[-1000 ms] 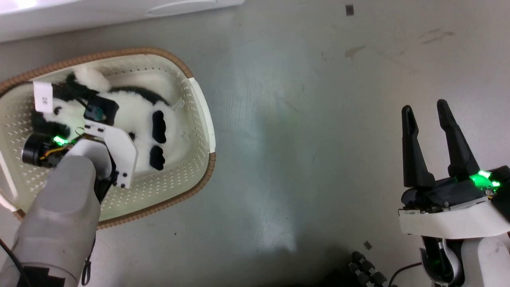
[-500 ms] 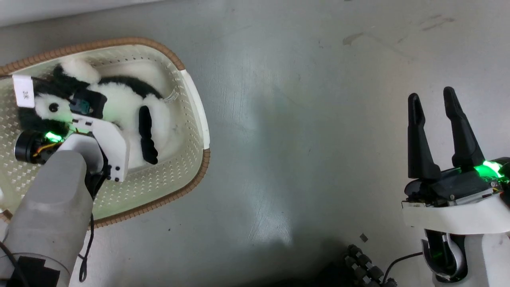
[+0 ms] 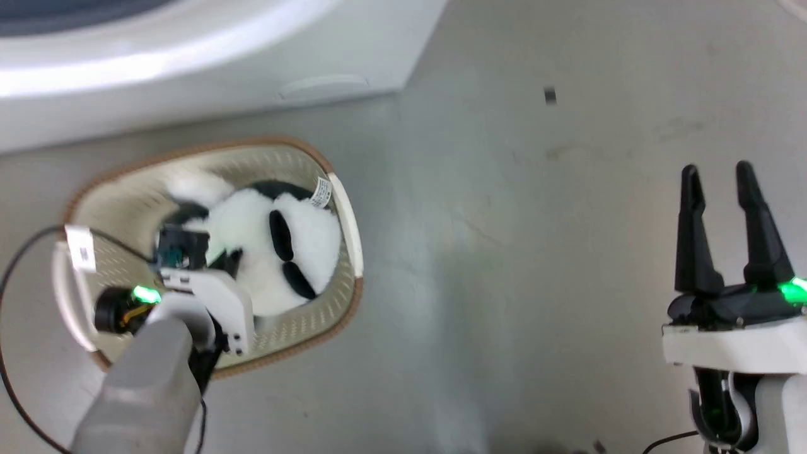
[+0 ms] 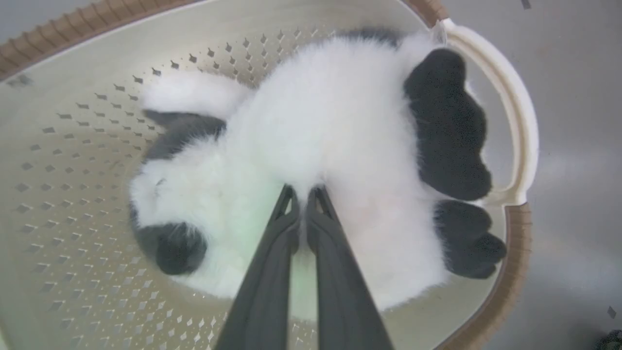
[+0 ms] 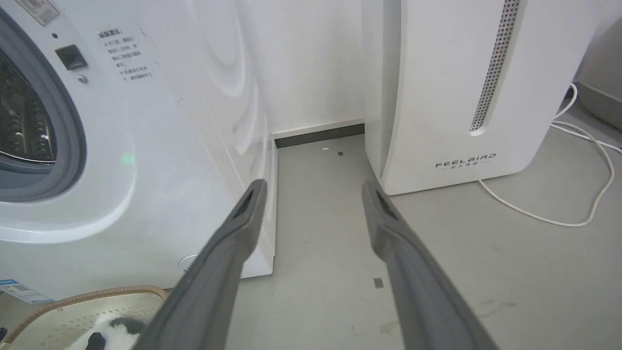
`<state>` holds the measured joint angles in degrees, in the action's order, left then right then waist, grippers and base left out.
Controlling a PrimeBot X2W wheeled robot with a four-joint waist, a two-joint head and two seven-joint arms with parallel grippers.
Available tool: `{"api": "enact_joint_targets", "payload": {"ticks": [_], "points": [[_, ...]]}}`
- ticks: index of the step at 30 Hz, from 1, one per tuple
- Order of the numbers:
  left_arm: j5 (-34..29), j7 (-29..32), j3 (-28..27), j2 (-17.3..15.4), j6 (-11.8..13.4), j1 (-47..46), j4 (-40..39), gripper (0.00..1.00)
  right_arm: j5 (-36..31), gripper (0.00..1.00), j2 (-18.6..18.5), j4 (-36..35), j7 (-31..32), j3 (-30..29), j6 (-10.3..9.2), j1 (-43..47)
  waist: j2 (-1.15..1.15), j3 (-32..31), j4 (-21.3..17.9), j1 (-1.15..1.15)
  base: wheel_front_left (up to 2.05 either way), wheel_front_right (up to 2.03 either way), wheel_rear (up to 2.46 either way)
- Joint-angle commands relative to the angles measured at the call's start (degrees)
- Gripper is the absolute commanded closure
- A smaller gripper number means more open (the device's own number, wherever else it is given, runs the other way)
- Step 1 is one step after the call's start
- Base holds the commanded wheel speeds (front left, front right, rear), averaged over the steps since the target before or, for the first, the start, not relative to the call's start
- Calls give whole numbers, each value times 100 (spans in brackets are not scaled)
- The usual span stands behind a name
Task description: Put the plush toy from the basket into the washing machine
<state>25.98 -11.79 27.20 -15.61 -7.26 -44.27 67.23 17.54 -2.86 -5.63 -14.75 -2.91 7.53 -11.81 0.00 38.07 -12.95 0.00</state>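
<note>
The plush toy (image 3: 265, 252), fluffy white with black patches, lies in the cream basket (image 3: 189, 149) on the floor at the left of the head view. Its black feet (image 4: 452, 126) overlap the basket's right handle (image 4: 522, 121), and its sewn tag (image 3: 321, 191) rests by the rim. My left gripper (image 4: 302, 192) is shut, its tips pinched into the white fur of the toy's middle. My right gripper (image 3: 717, 170) hangs open over bare floor at the right, holding nothing. The washing machine (image 3: 189, 63) stands just behind the basket; its grey gasket (image 5: 73, 131) and steel drum (image 5: 19, 121) show.
The white slanted appliance lettered FEELBIRD (image 5: 447, 87) stands right of the washing machine (image 5: 170, 146), with a floor gap between them. A white cable (image 5: 583, 214) loops on the floor beside it. A black cable (image 3: 12, 277) curves by the basket's left end.
The head camera has shifted, so the washing machine's front now shows at the top. The plush toy has turned and moved toward the basket's right handle, held by my left gripper. The right gripper stays open.
</note>
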Motion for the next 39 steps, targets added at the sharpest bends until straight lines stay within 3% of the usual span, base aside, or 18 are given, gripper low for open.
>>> {"api": "enact_joint_targets", "payload": {"ticks": [1, 7, 19, 25, 32, 39], "points": [[75, -138, -4, 18, -23, 156, -63, 100, 14, 0, -1, 14, -25, 6, -4, 111, 0, -557, 245, 0, 0, 0, 0], [194, -313, -128, 101, -12, 747, -488, 100, -179, 0, -1, 47, -25, 89, -4, 431, 0, -1237, 461, 0, 0, 0, 0], [-217, -319, -956, 232, 318, 2293, -2932, 100, -413, 0, -1, 88, -25, 128, -4, 904, 0, -2185, 799, 0, 0, 0, 0], [-489, -320, -1478, 326, 301, 2850, -4118, 100, -397, 0, -1, 134, -25, 150, -4, 1080, 0, -2559, 830, 0, 0, 0, 0], [-750, -320, -2131, 487, 211, 3234, -5427, 100, -396, 0, -1, 79, -25, 199, -4, 1162, 0, -2730, 715, 0, 0, 0, 0], [-839, -320, -2545, 446, 140, 2947, -6267, 100, -352, 0, -1, -73, -25, 260, -4, 1069, 0, -2361, 504, 0, 0, 0, 0]]}}
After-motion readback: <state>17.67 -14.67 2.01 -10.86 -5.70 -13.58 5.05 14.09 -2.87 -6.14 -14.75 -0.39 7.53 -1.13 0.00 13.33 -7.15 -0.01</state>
